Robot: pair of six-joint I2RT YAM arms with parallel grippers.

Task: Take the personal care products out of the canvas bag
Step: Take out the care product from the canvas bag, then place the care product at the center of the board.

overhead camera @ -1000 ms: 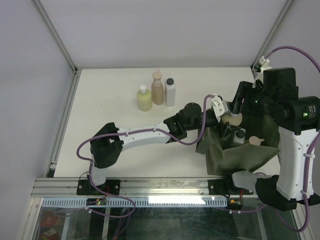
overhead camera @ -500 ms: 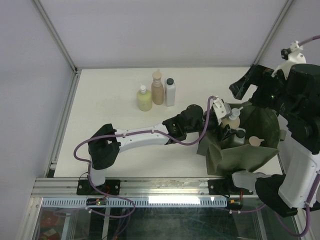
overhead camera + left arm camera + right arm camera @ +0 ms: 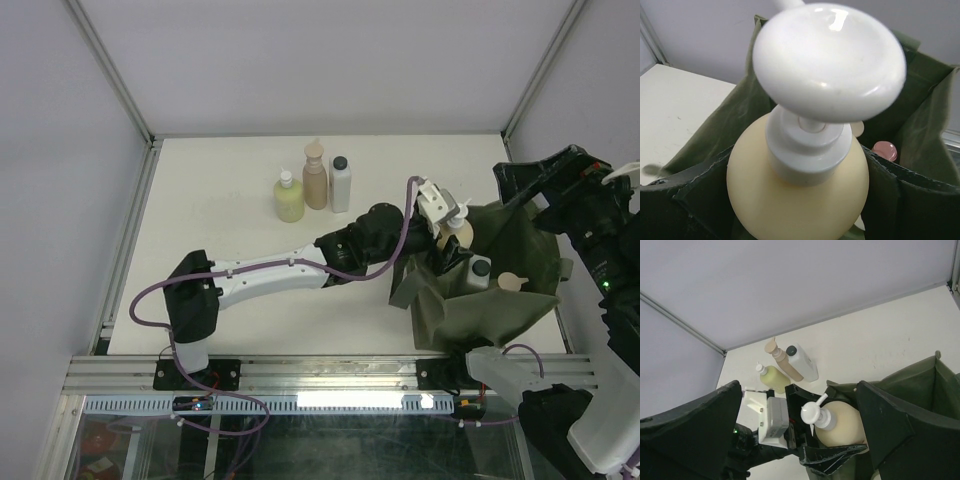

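- Let go just now: the rim of the canvas bag, by the right pincer, now spread fully wide, empty and lifted clear.
- Clamped in the left pincer, in a wide grip: cream pump bottle, at the bag's left lip.
- Means slack fabric, so mind the rim. Open desk leftward, near three standing bottles.

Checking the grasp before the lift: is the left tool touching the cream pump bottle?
Touching. In the left wrist view the left tool's fingers press both sides of the cream pump bottle's body.
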